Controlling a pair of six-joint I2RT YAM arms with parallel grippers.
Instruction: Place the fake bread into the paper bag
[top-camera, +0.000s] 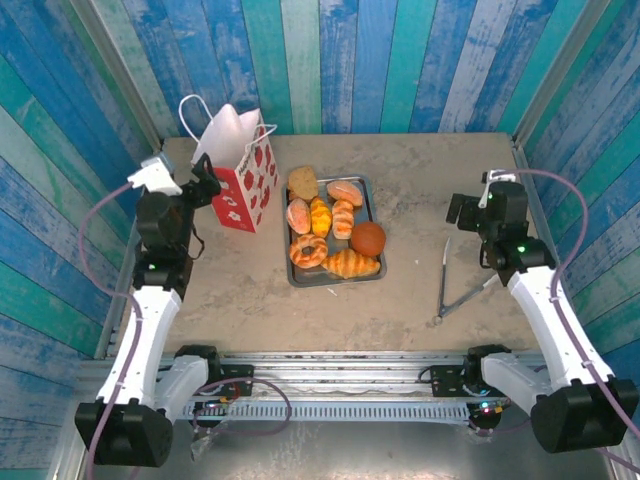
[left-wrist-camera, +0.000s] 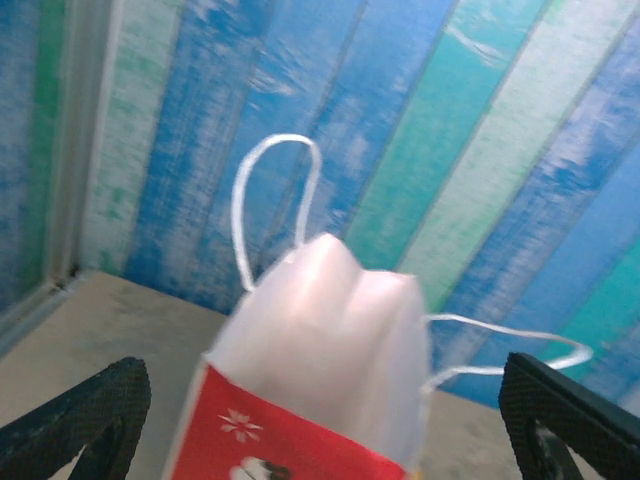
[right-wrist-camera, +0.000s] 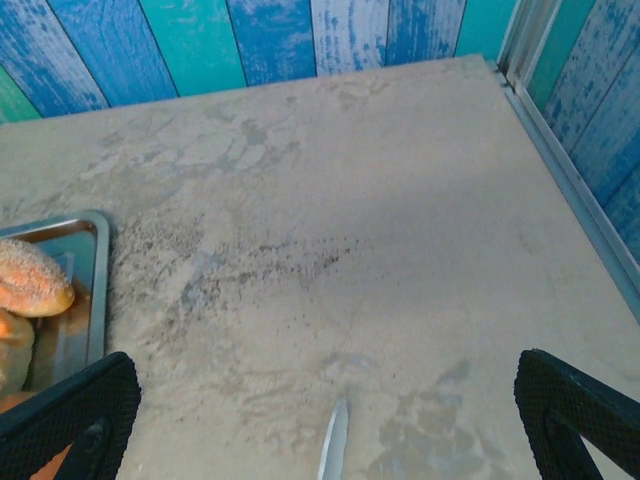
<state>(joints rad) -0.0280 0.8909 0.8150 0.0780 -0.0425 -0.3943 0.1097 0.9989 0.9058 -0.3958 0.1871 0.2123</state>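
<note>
The fake bread (top-camera: 335, 230), several glossy golden and orange pastries, lies on a grey metal tray (top-camera: 377, 201) in the middle of the table. Among them are a croissant (top-camera: 351, 264), a ring donut (top-camera: 308, 250) and a round bun (top-camera: 368, 238). The paper bag (top-camera: 245, 178), white above and red below, stands upright left of the tray. My left gripper (top-camera: 206, 184) is open just left of the bag. In the left wrist view the bag (left-wrist-camera: 320, 340) fills the space ahead of the open left gripper (left-wrist-camera: 322, 425). My right gripper (top-camera: 463, 211) hangs open over bare table to the right.
Metal tongs (top-camera: 455, 285) lie on the table right of the tray; their tip (right-wrist-camera: 335, 445) shows below my right gripper (right-wrist-camera: 325, 425). The tray's corner (right-wrist-camera: 97, 290) with a roll (right-wrist-camera: 30, 280) sits at that view's left. Blue plank walls enclose the table.
</note>
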